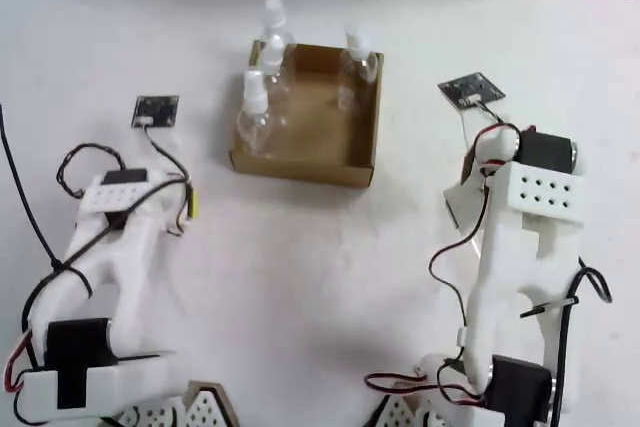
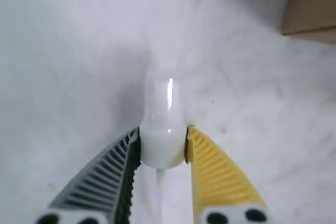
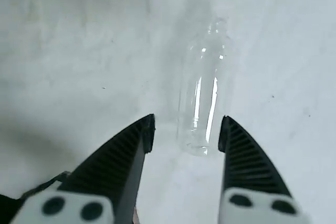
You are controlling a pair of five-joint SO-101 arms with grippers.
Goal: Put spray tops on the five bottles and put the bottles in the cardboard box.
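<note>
Pinching a spray top (image 2: 168,98) between its fingers, the left gripper (image 2: 163,132) holds it ready for the uncapped bottle (image 3: 205,77) lying between the right gripper's (image 3: 187,120) wide-spread fingers.

The high camera looks steeply down on the white bench (image 1: 300,277), with the cardboard box (image 1: 305,112) at upper centre of its frame. Each wrist camera sits close behind its own jaws, facing the bench; the left wrist and high views share the box's corner.
</note>
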